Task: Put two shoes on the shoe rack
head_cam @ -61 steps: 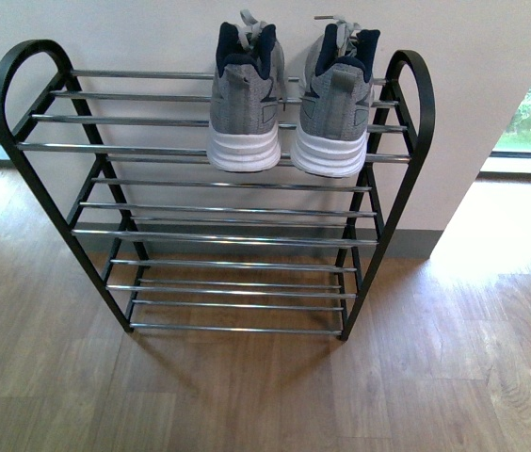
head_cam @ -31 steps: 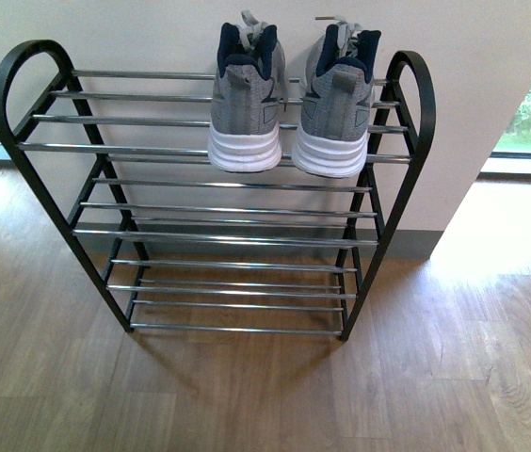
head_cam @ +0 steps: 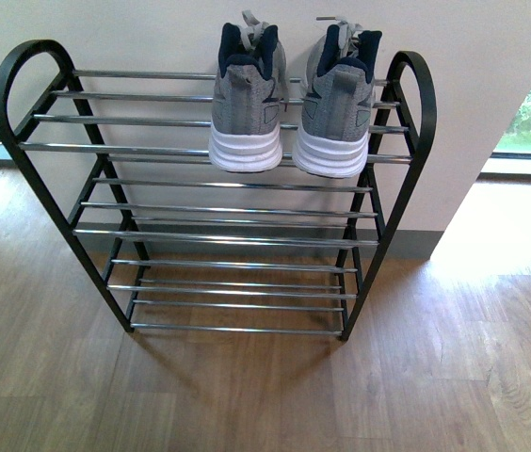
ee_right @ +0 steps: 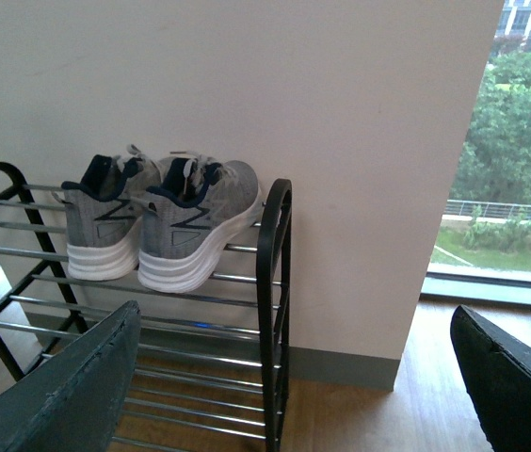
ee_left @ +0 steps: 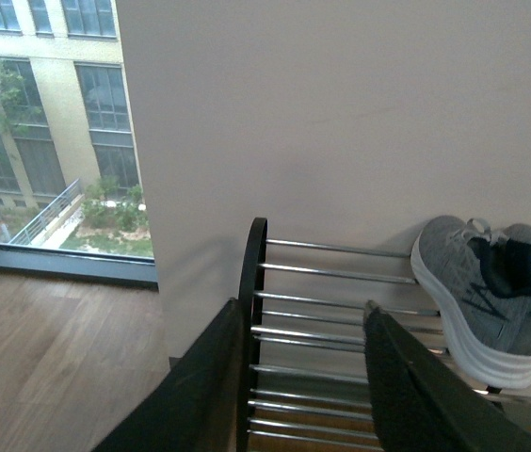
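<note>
Two shoes, grey knit sneakers with white soles and navy collars, stand side by side on the top shelf of the shoe rack [head_cam: 228, 236], heels toward me: the left shoe [head_cam: 245, 104] and the right shoe [head_cam: 333, 108]. The rack has a black frame and chrome rods, and its lower shelves hold nothing. Neither arm shows in the front view. My left gripper [ee_left: 301, 311] is partly closed and empty, up by the rack's left end [ee_left: 251, 282], apart from the nearer shoe [ee_left: 468, 301]. Out past the rack's right end [ee_right: 275, 282], my right gripper [ee_right: 294, 315] is open and empty, away from the shoes [ee_right: 195, 226].
The rack stands on a wooden floor [head_cam: 435, 377] against a white wall [head_cam: 152, 28] with a grey baseboard [head_cam: 416, 243]. Floor-level windows [head_cam: 529, 122] flank the wall on both sides.
</note>
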You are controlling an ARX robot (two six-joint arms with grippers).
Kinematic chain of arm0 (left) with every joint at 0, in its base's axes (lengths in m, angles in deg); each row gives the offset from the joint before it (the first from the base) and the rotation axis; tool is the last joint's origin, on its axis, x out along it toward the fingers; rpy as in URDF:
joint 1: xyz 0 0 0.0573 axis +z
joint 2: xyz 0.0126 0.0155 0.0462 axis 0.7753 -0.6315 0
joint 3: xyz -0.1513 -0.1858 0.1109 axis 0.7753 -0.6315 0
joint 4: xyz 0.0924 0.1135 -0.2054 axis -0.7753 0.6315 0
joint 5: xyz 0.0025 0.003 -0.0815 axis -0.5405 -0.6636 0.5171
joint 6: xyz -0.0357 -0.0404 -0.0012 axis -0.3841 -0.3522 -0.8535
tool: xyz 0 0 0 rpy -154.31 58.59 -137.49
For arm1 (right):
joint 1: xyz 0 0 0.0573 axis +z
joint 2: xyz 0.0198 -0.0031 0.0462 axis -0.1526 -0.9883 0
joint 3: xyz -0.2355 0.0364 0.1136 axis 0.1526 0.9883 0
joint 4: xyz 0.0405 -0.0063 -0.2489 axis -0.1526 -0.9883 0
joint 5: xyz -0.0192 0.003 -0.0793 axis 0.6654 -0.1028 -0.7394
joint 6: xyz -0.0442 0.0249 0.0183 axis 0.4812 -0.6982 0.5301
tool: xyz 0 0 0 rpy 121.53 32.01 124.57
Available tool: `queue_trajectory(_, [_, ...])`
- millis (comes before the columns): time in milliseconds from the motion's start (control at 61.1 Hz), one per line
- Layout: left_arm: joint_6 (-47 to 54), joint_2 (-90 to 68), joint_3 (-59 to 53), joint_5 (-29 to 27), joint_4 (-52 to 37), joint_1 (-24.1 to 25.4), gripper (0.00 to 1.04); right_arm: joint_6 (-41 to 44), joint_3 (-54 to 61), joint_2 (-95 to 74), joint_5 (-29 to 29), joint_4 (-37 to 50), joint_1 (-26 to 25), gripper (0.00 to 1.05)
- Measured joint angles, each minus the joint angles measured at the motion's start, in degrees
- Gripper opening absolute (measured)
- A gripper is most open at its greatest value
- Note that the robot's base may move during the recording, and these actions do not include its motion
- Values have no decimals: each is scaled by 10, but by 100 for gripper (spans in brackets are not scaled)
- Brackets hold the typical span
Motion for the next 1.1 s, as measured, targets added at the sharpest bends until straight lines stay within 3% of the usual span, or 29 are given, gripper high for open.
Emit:
queue_trajectory(164, [6, 40, -41, 1, -2, 0, 1, 0, 0, 0, 0, 0, 0, 95])
queue_trajectory(1096, [11, 219, -131, 1, 74, 0, 1, 0, 0, 0, 0, 0, 0, 95])
